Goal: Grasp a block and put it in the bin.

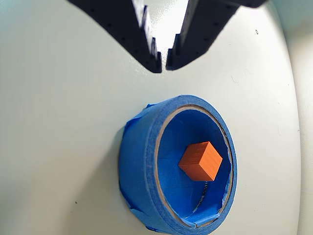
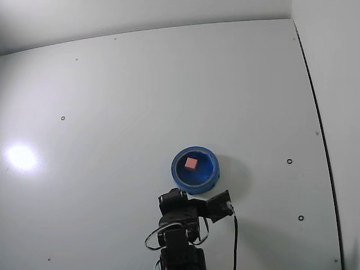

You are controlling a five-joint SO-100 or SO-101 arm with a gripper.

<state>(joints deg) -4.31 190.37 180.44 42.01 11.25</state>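
One block (image 1: 201, 161) lies inside the bin (image 1: 142, 166), on its blue floor, and nothing grips it. In the wrist view we see the gripper (image 1: 164, 66) above the bin, apart from its rim; the jaws hold nothing and their tips almost meet. In the fixed view the block (image 2: 191, 163) sits in the bin (image 2: 181, 179), just beyond the arm (image 2: 180, 225).

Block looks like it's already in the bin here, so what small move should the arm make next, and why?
Probably just retreat toward rest. The block already sits inside the bin, and the gripper is empty above the rim, fingers nearly closed, so nothing remains to grasp.
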